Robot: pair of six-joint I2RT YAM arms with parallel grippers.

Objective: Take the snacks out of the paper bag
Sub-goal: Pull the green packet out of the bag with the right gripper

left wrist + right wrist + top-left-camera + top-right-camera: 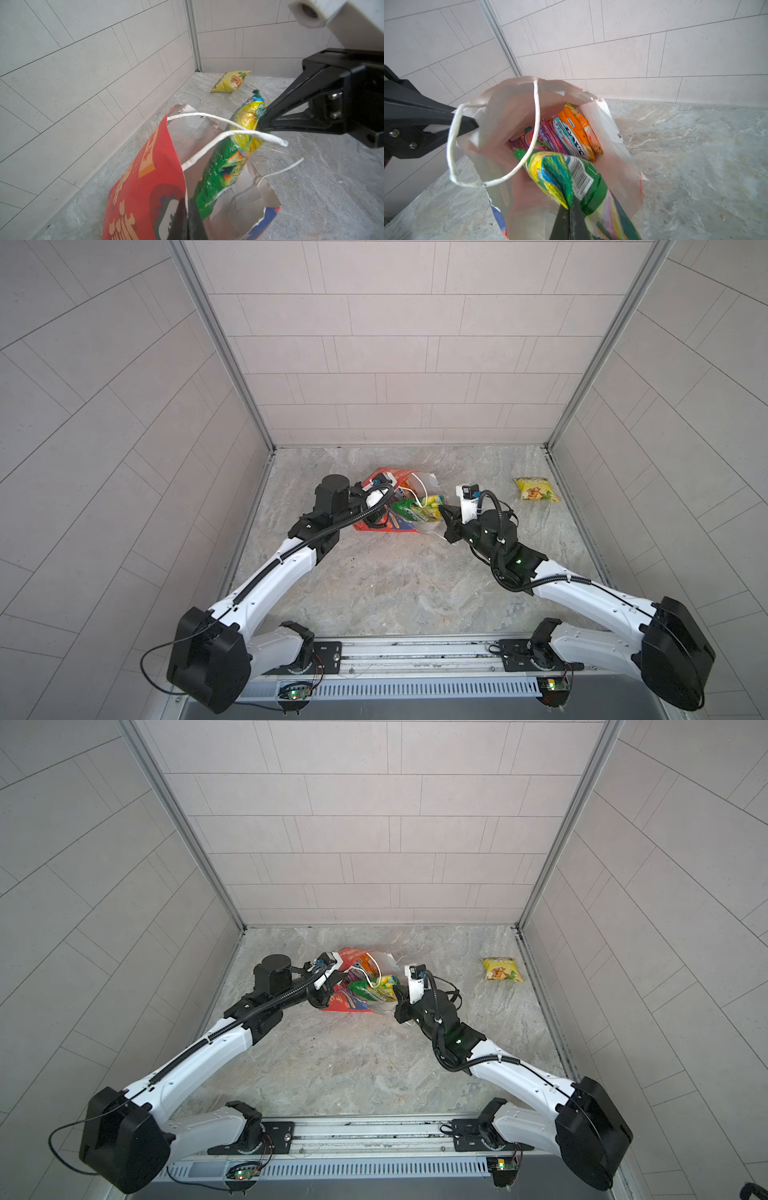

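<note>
The red paper bag lies tipped on the table in both top views, its white-lined mouth facing right. My left gripper is shut on the bag's red rim. My right gripper is shut on the end of a green and yellow snack packet, which sticks halfway out of the mouth. A white cord handle loops across that packet. Deeper inside lie an orange packet, a teal one and a purple one. A yellow packet lies out on the table.
The marble-look table is boxed in by tiled walls at the back and on both sides. The yellow packet lies close to the right wall, near the back corner post. The bag's second cord handle trails on the table.
</note>
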